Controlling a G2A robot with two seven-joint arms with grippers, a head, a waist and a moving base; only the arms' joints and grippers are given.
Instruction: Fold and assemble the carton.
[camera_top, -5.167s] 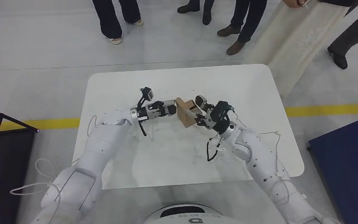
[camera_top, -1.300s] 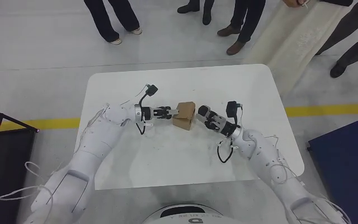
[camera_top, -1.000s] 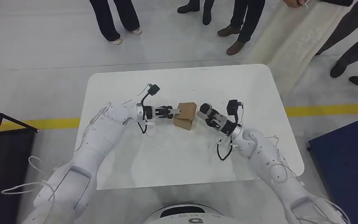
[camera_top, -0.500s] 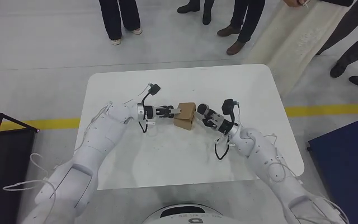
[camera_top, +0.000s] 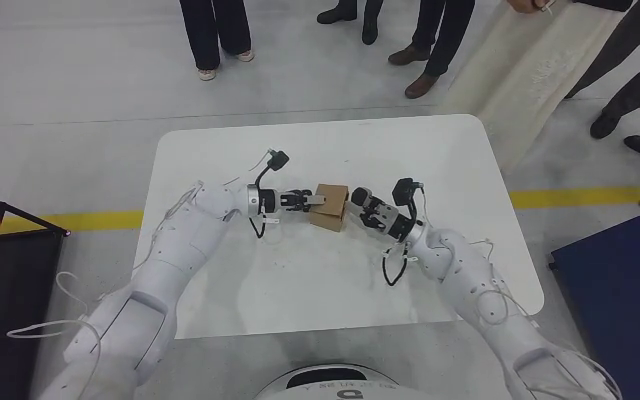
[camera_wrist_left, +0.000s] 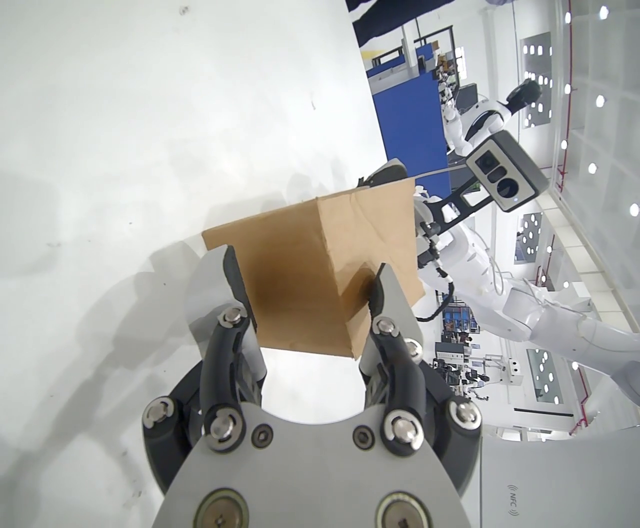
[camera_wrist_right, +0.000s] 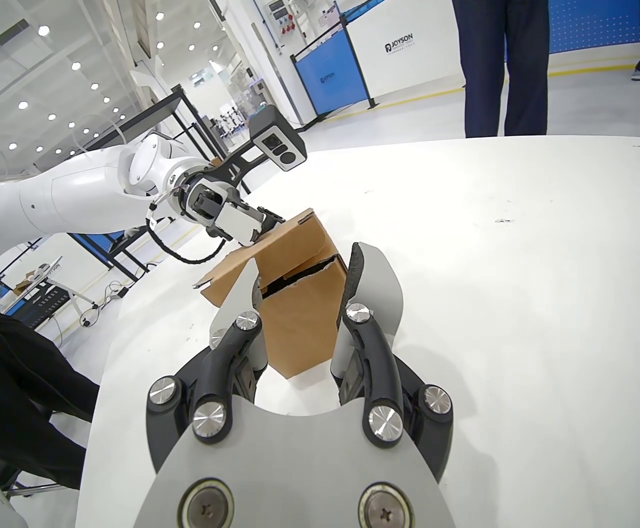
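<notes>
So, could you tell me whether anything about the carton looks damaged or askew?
Yes: the carton end facing the right end effector shows a ragged, torn-looking gap between flaps that do not sit flush, and one flap juts out loose.

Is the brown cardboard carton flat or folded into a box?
Folded into a box: the brown cardboard carton shows faces meeting at edges; its end flaps leave a gap.
</notes>
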